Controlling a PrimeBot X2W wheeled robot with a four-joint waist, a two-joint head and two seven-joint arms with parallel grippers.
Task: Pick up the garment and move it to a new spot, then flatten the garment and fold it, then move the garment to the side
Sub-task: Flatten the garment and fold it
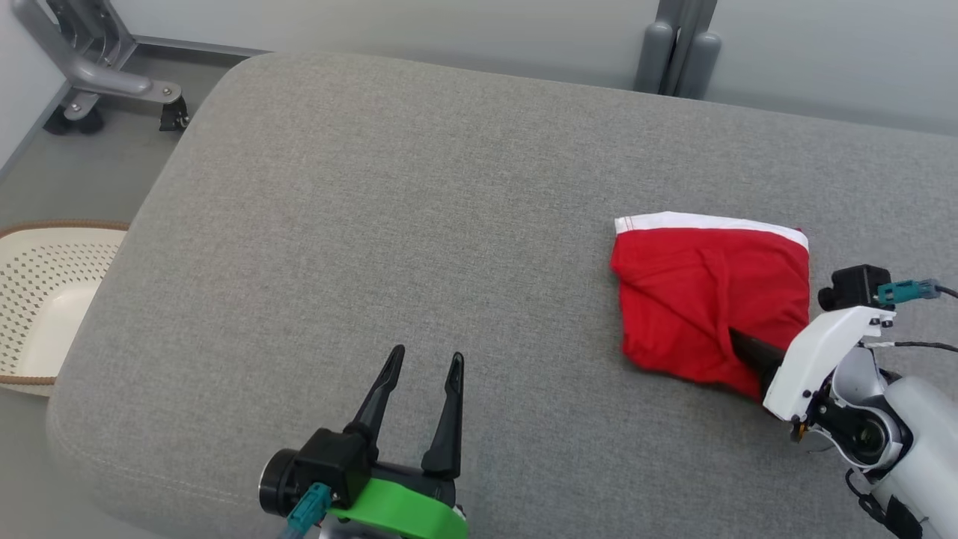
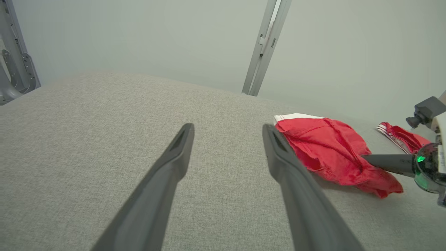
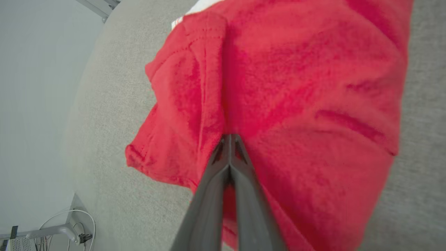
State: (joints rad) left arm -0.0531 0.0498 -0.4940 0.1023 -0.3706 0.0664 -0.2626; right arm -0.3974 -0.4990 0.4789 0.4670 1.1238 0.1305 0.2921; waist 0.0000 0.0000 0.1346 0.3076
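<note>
Garment: folded into a compact, roughly square red packet on the right part of the grey table, with a white band along its far edge.
Right gripper: comes in low from the packet's near right corner. Its fingers are pressed together, with the tips on a crease in the top layer, and they appear to pinch that ridge of cloth.
Left gripper: hovers over bare table with its fingers spread wide, holding nothing.
Key relation: the garment lies directly under and ahead of the right fingertips. It is well off to the right of the left gripper, so the right arm is clearly the nearer one.
Axis: the packet is slightly wider across than deep. The crease runs near-to-far, roughly in line with the right fingers.
Step judged: folding is still under way, and what remains after it is moving the garment to the side.
Next move calls for: laying the pinched cloth down and letting go. A pinch on the top layer alone could peel the fold open.
Free space: open table lies to the left, and a basket sits beyond the left edge.
Nearby: the left wrist view shows a second red piece lying apart, beyond the garment.
</note>
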